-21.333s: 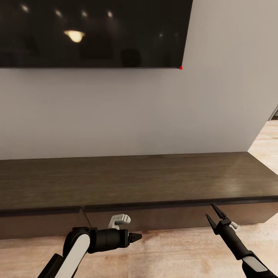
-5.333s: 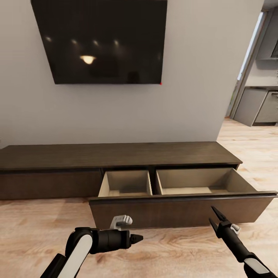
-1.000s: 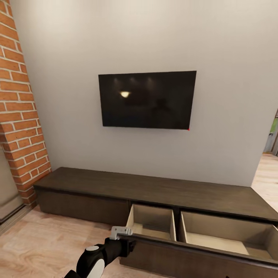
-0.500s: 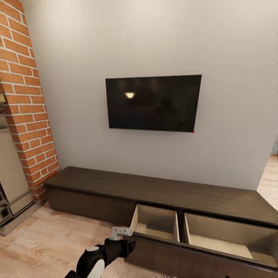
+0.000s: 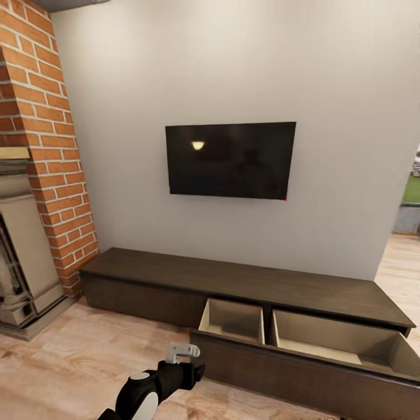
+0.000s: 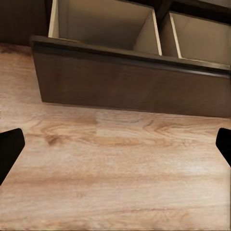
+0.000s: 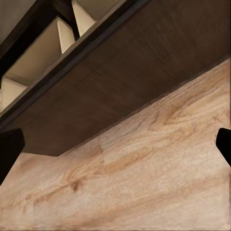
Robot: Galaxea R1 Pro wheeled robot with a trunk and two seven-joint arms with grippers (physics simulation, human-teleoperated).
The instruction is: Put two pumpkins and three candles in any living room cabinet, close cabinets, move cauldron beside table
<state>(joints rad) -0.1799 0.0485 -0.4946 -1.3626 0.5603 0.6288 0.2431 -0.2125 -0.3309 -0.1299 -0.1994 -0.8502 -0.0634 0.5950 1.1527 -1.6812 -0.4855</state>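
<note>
The cabinet stands against the grey wall, long, low and dark brown, with its wide drawer pulled out over the plank floor. The drawer shows two pale compartments side by side, both bare inside as far as can be seen. In the left wrist view the drawer front lies ahead of the fingertips, apart from them, with bare floor between. The left gripper has its two dark tips spread wide at either edge of that view, holding nothing. In the right wrist view the right gripper is likewise spread, its fingertips empty, and the drawer front runs slantwise beyond them, near but not touching. In the head view the left gripper hangs just short of the drawer's near corner. Above the cabinet a black TV hangs on the wall; a brick fireplace stands to the far side of the left arm.
</note>
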